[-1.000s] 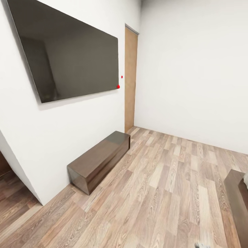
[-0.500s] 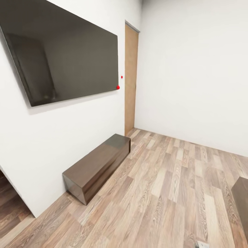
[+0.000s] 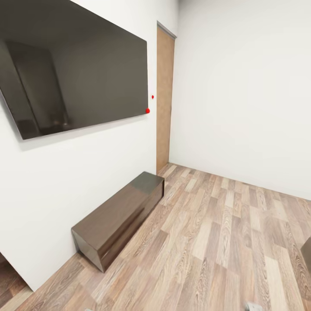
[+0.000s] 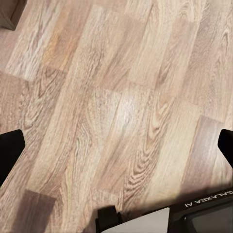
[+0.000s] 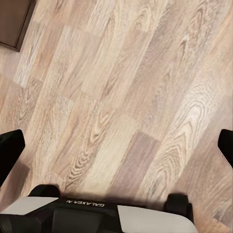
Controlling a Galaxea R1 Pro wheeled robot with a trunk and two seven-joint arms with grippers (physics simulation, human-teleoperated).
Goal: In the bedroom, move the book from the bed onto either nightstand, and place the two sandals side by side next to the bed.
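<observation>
Camera moved forward; both open hands (image 4: 116, 145) hang over floor (image 3: 224, 242).

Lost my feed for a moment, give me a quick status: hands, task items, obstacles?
Both hands open, empty, over bare wood floor. Book, sandals, nightstand not sighted. Long dark bench along the TV wall, brown door in the corner beyond.

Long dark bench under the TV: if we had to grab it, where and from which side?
Probably by its two short ends, coming in from the open floor side. The bench is a plain long box with no handle or lip showing, and its long back runs along the wall, so that side looks shut off.
</observation>
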